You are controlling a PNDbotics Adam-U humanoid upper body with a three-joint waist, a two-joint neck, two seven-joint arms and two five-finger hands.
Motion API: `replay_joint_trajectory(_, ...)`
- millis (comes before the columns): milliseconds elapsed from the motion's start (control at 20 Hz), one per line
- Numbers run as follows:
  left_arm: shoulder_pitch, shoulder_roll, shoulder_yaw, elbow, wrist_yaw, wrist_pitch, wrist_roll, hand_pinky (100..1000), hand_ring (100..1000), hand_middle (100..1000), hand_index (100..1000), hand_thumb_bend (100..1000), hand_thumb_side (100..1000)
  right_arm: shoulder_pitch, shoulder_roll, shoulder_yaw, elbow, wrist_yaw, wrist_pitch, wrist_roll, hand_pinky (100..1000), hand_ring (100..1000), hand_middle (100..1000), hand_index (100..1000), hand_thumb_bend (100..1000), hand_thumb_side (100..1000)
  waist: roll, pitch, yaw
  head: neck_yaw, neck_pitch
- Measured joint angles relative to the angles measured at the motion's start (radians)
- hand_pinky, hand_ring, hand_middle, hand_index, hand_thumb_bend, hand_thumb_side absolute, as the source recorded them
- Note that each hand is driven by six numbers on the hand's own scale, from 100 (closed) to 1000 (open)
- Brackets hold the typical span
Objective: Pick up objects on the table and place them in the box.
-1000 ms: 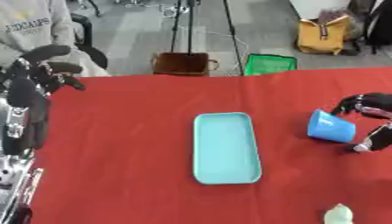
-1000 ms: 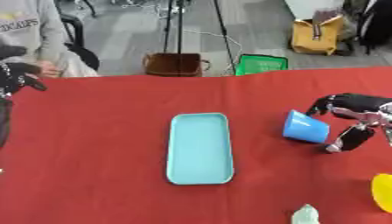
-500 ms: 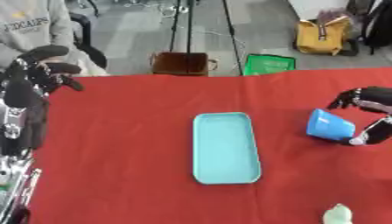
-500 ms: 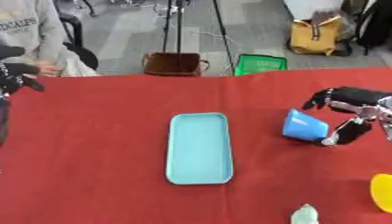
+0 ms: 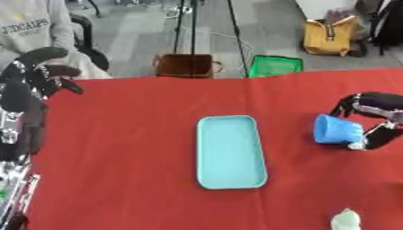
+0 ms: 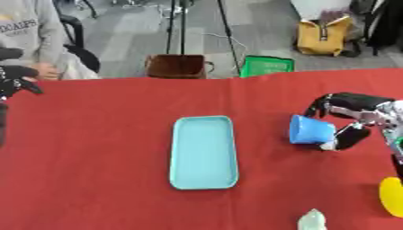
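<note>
In the left eye view the right hand curls its fingers round a blue cup right of the light blue tray, the left hand raised and open, while the right eye view adds a yellow object and a pale small thing on the red table.

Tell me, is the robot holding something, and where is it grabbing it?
The right hand is curled round the small blue cup, fingers over its top side and thumb underneath. The left hand holds nothing.
</note>
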Motion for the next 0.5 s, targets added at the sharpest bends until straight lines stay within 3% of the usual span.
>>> replay_joint_trajectory(150, 0.0, 0.0, -0.002, 0.0, 0.001, 0.0, -0.002, 518, 657, 737, 807, 553, 770, 0.0, 0.001, 0.0, 0.0, -0.001, -0.002, -0.002, 575, 587, 579, 636, 460, 257, 0.0, 0.0, 0.0, 0.0, 0.0)
replay_joint_trajectory(200, 0.0, 0.0, -0.002, 0.0, 0.001, 0.0, -0.003, 518, 657, 737, 807, 552, 770, 0.0, 0.001, 0.0, 0.0, -0.001, -0.004, -0.004, 533, 542, 527, 548, 438, 236, 0.0, 0.0, 0.0, 0.0, 0.0)
replay_joint_trajectory(300, 0.0, 0.0, -0.003, 0.0, 0.003, 0.0, -0.003, 518, 657, 737, 808, 553, 769, 0.001, 0.002, 0.0, -0.001, -0.004, -0.01, -0.01, 511, 523, 504, 502, 423, 221, 0.0, 0.0, 0.0, 0.0, 0.0)
replay_joint_trajectory(500, 0.0, 0.0, -0.003, 0.0, 0.003, 0.0, -0.003, 518, 656, 737, 808, 554, 769, 0.004, 0.005, 0.006, -0.018, -0.02, -0.034, -0.034, 507, 512, 492, 486, 421, 217, -0.001, 0.0, -0.001, 0.0, 0.0)
